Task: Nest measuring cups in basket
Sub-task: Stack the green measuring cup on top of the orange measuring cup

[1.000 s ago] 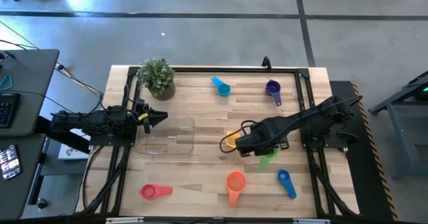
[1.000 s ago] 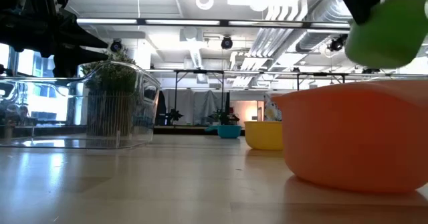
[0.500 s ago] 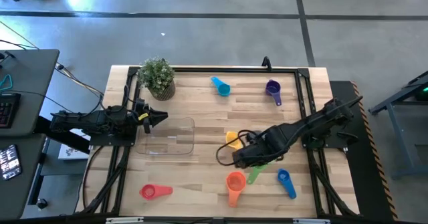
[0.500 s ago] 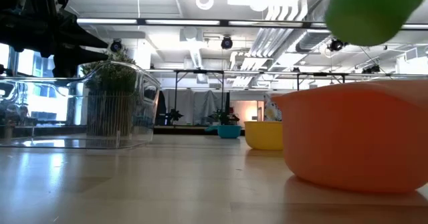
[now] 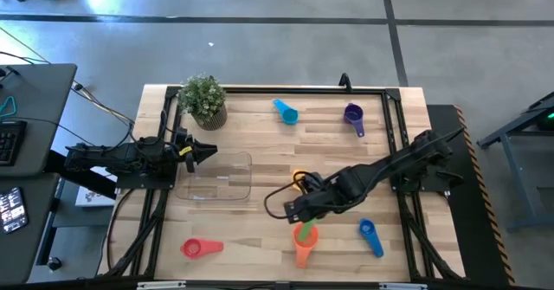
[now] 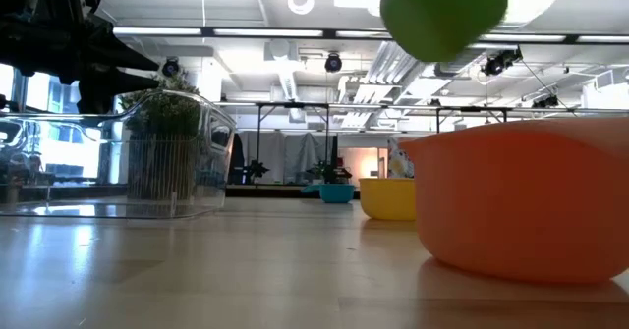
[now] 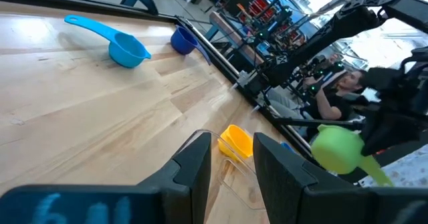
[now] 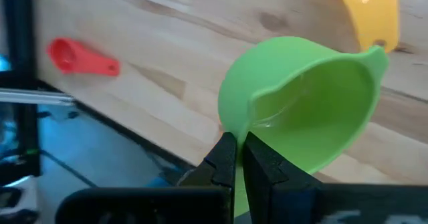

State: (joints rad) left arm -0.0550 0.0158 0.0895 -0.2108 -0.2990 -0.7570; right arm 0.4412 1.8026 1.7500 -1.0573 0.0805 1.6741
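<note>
Seven measuring cups are counted. At the near edge, red-pink (image 5: 191, 248), orange (image 5: 304, 241) and blue (image 5: 370, 234) lie on the counter (image 5: 260, 143). The green cup (image 8: 301, 110) is pinched aloft above the orange one by the right tool (image 8: 235, 158). Yellow (image 7: 235, 140) is seen mid-counter beside the basket (image 5: 218, 177), where the left tool (image 7: 227, 160) is held spread. Farthest sit light blue (image 5: 286, 112) and purple (image 5: 353, 115). No writing is readable.

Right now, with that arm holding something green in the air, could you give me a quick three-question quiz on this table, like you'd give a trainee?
1. Multiple choice: what is the right gripper shut on? A) the yellow cup B) the green cup C) the potted plant
2. True or false: the basket already has a cup in it.
3. Fill in: the held cup hangs above the ______ cup.

Key
1. B: the green cup, pinched at its handle.
2. False: it looks empty, with the idle left gripper at its edge.
3. Orange.
</note>
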